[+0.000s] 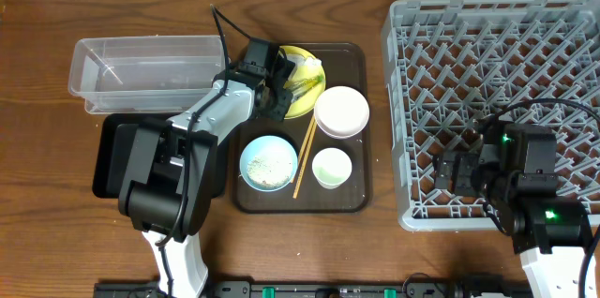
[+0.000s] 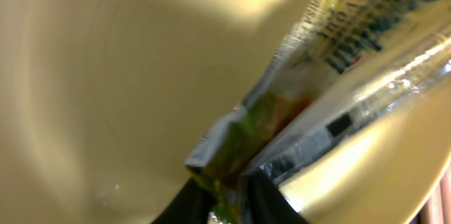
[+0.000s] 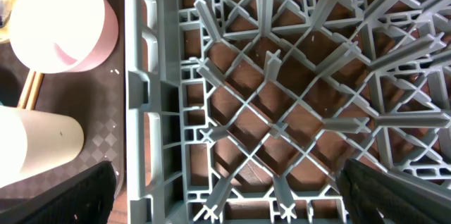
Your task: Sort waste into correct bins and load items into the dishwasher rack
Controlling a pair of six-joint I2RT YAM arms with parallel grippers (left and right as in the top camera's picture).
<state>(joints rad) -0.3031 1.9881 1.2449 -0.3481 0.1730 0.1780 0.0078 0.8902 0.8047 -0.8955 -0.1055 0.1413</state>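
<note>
My left gripper (image 1: pixel 281 87) is down on the yellow plate (image 1: pixel 309 92), shut on the green-and-orange wrapper (image 2: pixel 282 118); its fingers (image 2: pixel 229 199) pinch the wrapper's lower end just above the plate (image 2: pixel 91 97). A white scrap (image 1: pixel 313 60) lies at the plate's far edge. The white bowl (image 1: pixel 342 112), the light-blue bowl (image 1: pixel 269 162) holding rice, the small white cup (image 1: pixel 332 167) and the chopsticks (image 1: pixel 305 157) sit on the brown tray. My right gripper (image 1: pixel 450 171) is open and empty over the near left corner of the grey rack (image 1: pixel 497 64), fingers wide apart (image 3: pixel 225 196).
The clear tub (image 1: pixel 141 73) stands at the back left, with the black tray (image 1: pixel 112 162) in front of it, partly under my left arm. The brown serving tray (image 1: pixel 361 195) lies between these bins and the rack. The right wrist view shows the white bowl (image 3: pixel 60 23) and cup (image 3: pixel 35 146).
</note>
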